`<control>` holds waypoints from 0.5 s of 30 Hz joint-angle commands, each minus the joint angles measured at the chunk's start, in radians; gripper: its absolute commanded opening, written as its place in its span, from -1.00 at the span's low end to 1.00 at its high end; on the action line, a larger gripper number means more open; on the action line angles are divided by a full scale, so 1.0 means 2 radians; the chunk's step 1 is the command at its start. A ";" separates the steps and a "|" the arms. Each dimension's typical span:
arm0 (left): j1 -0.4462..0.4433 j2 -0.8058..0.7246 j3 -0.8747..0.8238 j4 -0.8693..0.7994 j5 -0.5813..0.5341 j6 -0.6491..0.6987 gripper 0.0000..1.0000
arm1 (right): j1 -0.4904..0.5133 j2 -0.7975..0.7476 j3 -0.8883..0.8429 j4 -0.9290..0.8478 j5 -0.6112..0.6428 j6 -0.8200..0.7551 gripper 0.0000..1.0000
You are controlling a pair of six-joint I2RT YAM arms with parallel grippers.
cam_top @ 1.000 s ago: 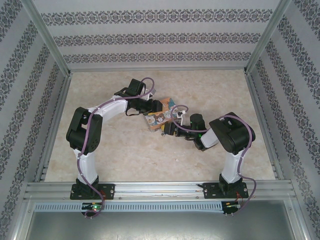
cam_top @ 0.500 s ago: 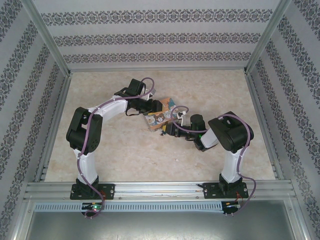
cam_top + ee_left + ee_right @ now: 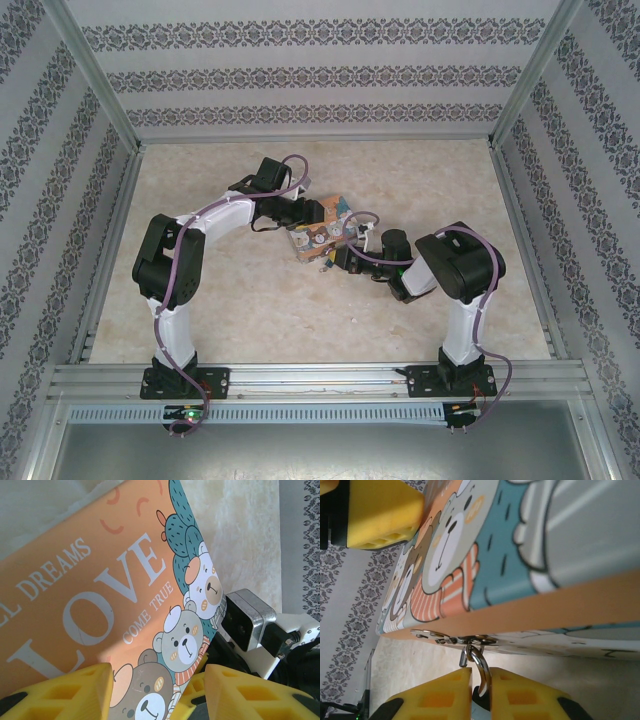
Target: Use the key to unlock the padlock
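Observation:
The orange "LOVE" picture tin [image 3: 318, 238] [image 3: 100, 590] [image 3: 520, 555] is at mid-table, tilted. My left gripper [image 3: 318, 214] [image 3: 157, 677] holds it, with one yellow finger [image 3: 385, 515] on the lid face. The padlock [image 3: 484, 669] hangs by its thin silver shackle from the tin's metal hasp [image 3: 455, 639]. My right gripper [image 3: 340, 256] [image 3: 480, 677] is shut on it from below. The shackle rises out of the narrow slit between the yellow fingers, and the body is mostly hidden there. The key is out of view.
The right wrist's camera block [image 3: 247, 620] sits close beside the tin's edge. Both arms meet over the middle of the marble-patterned table [image 3: 250, 310]. Patterned walls and metal frame posts [image 3: 100, 100] enclose the work area.
The right arm has hardly moved, but its gripper has nearly closed. The left arm and the tin have not moved.

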 commanded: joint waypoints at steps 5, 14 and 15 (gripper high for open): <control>-0.004 0.013 -0.024 -0.012 -0.020 -0.004 0.02 | -0.001 0.004 -0.011 0.011 -0.006 0.018 -0.98; -0.011 0.000 -0.048 -0.006 -0.020 -0.008 0.02 | -0.002 -0.006 -0.037 0.074 0.050 0.081 -1.00; -0.011 -0.001 -0.052 -0.003 -0.020 -0.011 0.02 | -0.002 -0.006 -0.040 0.083 0.057 0.090 -1.00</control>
